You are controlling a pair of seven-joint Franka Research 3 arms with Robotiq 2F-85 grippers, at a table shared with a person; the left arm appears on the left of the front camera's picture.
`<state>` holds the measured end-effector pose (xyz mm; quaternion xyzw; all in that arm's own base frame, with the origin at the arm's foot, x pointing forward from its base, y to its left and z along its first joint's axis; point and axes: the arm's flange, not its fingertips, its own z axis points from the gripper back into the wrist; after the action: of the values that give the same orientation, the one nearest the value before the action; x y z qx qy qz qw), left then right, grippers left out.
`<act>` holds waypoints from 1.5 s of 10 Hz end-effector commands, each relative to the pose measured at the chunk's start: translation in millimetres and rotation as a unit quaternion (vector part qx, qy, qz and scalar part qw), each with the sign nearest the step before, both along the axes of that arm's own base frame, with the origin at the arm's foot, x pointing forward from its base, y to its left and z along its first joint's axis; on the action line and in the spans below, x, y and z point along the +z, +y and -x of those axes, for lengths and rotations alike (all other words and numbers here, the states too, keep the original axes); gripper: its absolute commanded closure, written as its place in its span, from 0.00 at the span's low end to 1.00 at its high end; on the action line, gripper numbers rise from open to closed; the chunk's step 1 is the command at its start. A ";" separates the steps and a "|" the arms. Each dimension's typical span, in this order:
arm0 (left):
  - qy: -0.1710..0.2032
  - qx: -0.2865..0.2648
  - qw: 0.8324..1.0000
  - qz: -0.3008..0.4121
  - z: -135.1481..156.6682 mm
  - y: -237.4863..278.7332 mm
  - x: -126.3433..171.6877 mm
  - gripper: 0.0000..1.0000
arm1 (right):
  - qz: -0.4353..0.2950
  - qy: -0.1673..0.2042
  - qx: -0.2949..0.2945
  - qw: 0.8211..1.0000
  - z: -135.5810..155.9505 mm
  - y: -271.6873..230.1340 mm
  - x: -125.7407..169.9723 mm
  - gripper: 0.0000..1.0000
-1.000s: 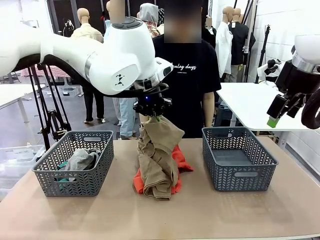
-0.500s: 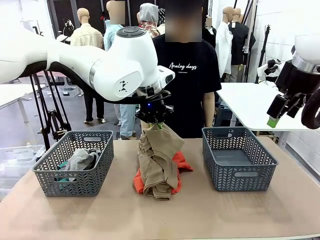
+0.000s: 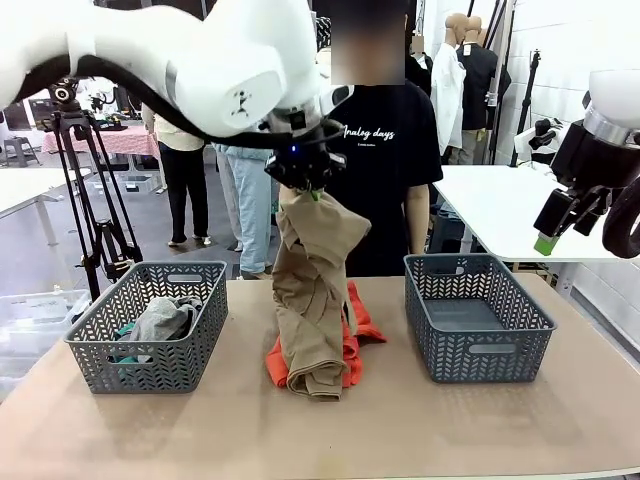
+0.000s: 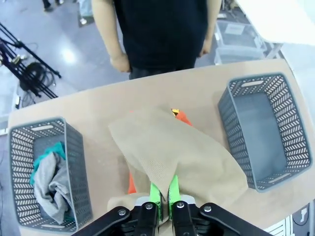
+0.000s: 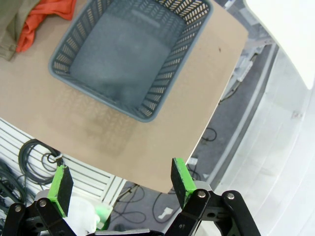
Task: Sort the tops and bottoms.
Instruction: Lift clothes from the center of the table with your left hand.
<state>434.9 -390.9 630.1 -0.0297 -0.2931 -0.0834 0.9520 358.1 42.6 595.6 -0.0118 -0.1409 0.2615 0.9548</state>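
Note:
My left gripper (image 3: pixel 305 186) is shut on the top of the khaki-tan garment (image 3: pixel 315 285), high above the table's middle. The garment hangs down in a long twist and its lower end rests on the table. Under it lies the orange garment (image 3: pixel 358 325). In the left wrist view the green fingertips (image 4: pixel 154 193) pinch the khaki cloth (image 4: pixel 182 155), with a bit of orange (image 4: pixel 183 117) beyond it. The grey garment (image 3: pixel 160 318) and the teal one (image 3: pixel 124 330) lie in the left basket (image 3: pixel 150 372). My right gripper (image 3: pixel 549 238) hangs open above the table's right edge, holding nothing (image 5: pixel 118 179).
The right grey basket (image 3: pixel 478 355) holds nothing and sits below my right gripper's camera (image 5: pixel 147 110). A person in a black T-shirt (image 3: pixel 385 150) stands at the far side, behind the hanging garment. A white table (image 3: pixel 500 205) stands at the back right.
My left gripper has risen with the khaki garment, stretching it taller off the orange one. The right arm has not moved.

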 end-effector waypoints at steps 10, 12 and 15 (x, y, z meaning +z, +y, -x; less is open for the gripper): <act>0.004 0.004 1.000 0.008 1.7 0.8 -10.0 1.00 | 0.004 0.004 -0.005 1.000 0.0 0.2 0.2 0.00; 0.004 0.004 1.000 0.008 1.7 0.8 -10.0 1.00 | 0.004 0.004 -0.005 1.000 0.0 0.2 0.2 0.00; 0.004 0.004 1.000 0.008 1.7 0.8 -10.0 1.00 | 0.004 0.004 -0.005 1.000 0.0 0.2 0.2 0.00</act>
<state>436.5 -393.4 620.6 -0.0277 -0.2843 -0.0839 0.9547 358.1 42.6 595.6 -0.0118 -0.1408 0.2615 0.9548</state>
